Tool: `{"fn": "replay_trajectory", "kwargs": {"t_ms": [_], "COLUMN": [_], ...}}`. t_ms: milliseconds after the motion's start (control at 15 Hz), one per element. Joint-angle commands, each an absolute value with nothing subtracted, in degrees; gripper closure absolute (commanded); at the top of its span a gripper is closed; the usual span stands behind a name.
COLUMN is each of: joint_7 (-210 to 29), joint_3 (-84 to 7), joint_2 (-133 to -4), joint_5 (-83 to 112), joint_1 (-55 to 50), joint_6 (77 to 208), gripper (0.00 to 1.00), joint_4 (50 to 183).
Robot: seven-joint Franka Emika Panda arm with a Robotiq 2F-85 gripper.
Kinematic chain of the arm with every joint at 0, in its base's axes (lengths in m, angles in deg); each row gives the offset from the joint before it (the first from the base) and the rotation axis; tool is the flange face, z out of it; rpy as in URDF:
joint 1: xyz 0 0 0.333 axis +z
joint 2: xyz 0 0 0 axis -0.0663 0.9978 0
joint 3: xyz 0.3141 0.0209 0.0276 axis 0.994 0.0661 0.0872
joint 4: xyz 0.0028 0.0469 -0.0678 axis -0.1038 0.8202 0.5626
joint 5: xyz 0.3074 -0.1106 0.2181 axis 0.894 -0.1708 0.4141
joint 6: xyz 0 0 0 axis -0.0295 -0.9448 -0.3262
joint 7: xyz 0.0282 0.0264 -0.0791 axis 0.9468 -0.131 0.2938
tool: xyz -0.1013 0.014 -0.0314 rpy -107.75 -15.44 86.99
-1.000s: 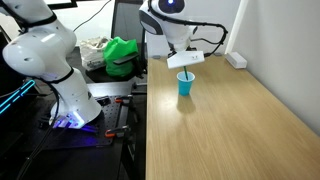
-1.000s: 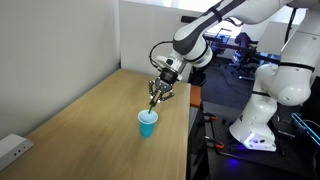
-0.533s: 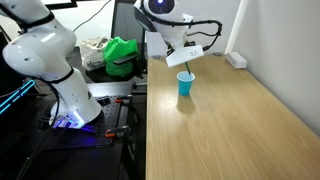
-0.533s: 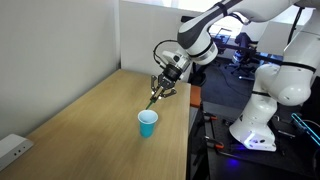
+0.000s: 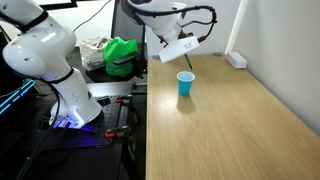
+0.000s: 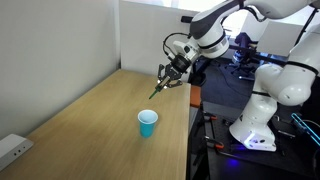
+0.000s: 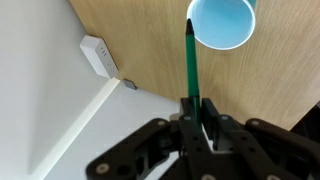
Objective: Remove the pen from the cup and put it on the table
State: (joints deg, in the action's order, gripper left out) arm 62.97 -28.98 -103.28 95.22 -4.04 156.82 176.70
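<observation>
A blue cup [image 5: 186, 84] stands on the wooden table [image 5: 230, 130]; it shows in both exterior views [image 6: 148, 123] and from above in the wrist view [image 7: 223, 22]. My gripper [image 6: 170, 77] is shut on a green pen [image 7: 190, 62] and holds it in the air above the cup. The pen hangs down from the fingers [image 7: 193, 112], its tip clear of the cup's rim. In an exterior view the pen [image 5: 189, 60] is a thin green line above the cup. It also shows below the fingers in an exterior view [image 6: 158, 89].
A white power strip [image 7: 100, 56] lies by the wall at the table's far edge, also seen in both exterior views [image 5: 236, 60] [image 6: 13, 149]. The base of my white robot arm [image 5: 45, 60] and a green object [image 5: 122, 55] stand beside the table.
My gripper has risen with the green pen. The pen has come up out of the blue cup and now hangs clear above it.
</observation>
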Motion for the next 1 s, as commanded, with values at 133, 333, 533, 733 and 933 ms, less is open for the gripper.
{"fn": "replay_trajectory", "kwargs": {"t_ms": [133, 333, 533, 733, 933], "joint_7": [62.94, 62.79, 61.16, 57.36, 52.42], "joint_3": [-31.95, -32.51, -31.93, -31.25, -30.57], "joint_2": [-107.88, -105.97, -104.03, -101.65, -98.92], "joint_5": [97.4, 99.23, 100.27, 98.79, 96.24], "joint_1": [-4.21, -4.89, -5.37, -5.44, -5.71], "joint_6": [157.96, 160.3, 164.61, 168.86, 172.85], "gripper": [0.96, 0.96, 0.96, 0.96, 0.96], "joint_4": [179.99, 179.66, 178.96, 177.96, 176.73]}}
